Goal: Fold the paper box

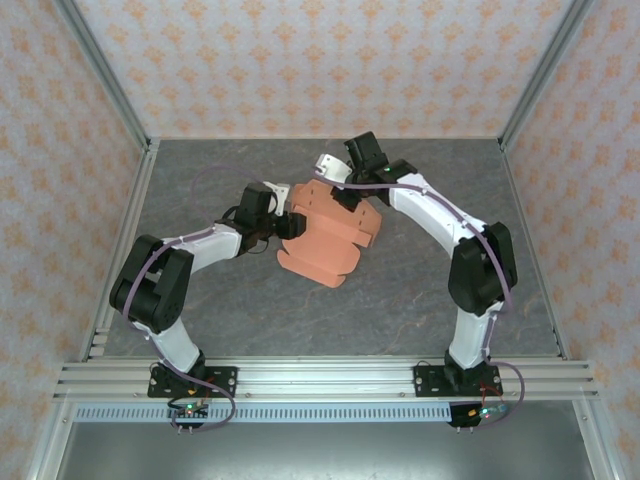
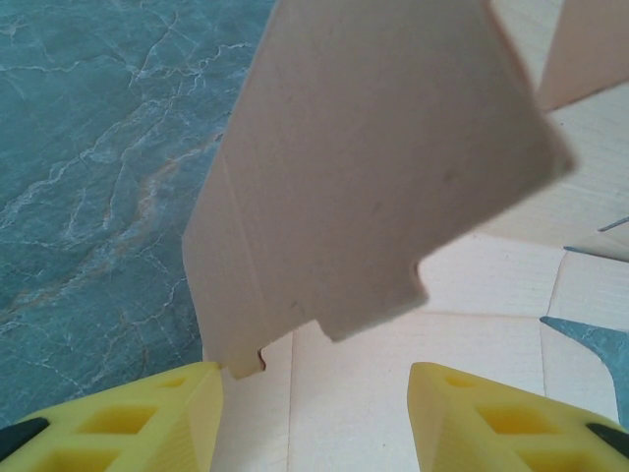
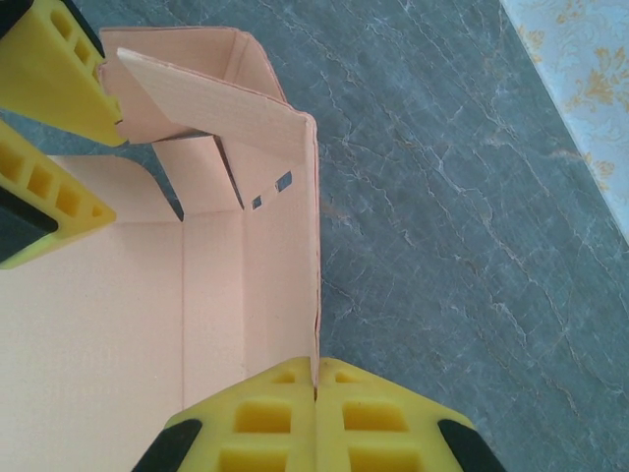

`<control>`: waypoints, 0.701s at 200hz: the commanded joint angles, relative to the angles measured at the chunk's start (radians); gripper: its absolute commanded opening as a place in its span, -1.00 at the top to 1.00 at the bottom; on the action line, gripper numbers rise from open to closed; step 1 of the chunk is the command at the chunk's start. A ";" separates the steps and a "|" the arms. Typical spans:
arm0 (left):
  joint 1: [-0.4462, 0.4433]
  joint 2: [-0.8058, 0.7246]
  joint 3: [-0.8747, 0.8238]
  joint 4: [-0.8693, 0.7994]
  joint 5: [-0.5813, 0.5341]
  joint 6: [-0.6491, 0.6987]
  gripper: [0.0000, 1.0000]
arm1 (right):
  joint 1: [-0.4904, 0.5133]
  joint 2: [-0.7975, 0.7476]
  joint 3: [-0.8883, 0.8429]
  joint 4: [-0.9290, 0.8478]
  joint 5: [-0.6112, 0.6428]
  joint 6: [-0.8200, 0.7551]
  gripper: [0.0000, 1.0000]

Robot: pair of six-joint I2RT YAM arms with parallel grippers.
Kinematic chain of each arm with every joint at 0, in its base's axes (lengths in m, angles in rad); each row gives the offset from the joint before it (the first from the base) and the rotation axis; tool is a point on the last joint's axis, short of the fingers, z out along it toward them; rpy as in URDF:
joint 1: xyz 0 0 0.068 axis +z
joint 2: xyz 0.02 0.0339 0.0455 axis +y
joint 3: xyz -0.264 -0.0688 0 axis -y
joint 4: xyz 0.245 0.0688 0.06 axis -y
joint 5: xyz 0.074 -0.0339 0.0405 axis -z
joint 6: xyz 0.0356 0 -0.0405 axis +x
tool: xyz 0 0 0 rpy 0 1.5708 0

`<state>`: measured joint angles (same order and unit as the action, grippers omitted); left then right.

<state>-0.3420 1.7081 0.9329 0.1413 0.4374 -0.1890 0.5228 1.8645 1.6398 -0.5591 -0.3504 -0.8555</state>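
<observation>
Overhead, the salmon paper box (image 1: 330, 240) lies half-folded on the grey surface (image 1: 420, 300) between both pincers, with the left pincer (image 1: 288, 222) at its left edge and the right pincer (image 1: 343, 192) at its far edge. From the left wrist, the left pincer (image 2: 314, 423) stands spread, with a raised flap (image 2: 373, 167) just ahead of it whose lower corner touches one finger (image 2: 147, 423). From the right wrist, the right pincer (image 3: 314, 413) is pressed together, pinching the edge of an upright side wall (image 3: 285, 275); the rest of the box spreads to its left.
</observation>
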 commanded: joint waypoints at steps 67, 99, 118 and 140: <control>-0.015 -0.064 -0.040 0.021 0.022 0.030 -0.10 | -0.005 0.031 0.065 -0.055 -0.030 0.026 1.00; -0.007 0.003 0.028 0.019 -0.006 0.046 -0.13 | -0.005 0.024 0.061 -0.062 -0.028 0.023 1.00; 0.008 0.031 0.056 0.022 -0.005 0.049 -0.17 | -0.006 0.018 0.058 -0.065 -0.029 0.020 1.00; 0.027 0.071 0.077 0.013 -0.012 0.057 -0.19 | -0.007 0.017 0.063 -0.067 -0.034 0.019 1.00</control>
<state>-0.3393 1.7405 0.9707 0.1471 0.4404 -0.1585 0.5224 1.8992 1.6695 -0.5995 -0.3668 -0.8478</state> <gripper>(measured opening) 0.590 0.045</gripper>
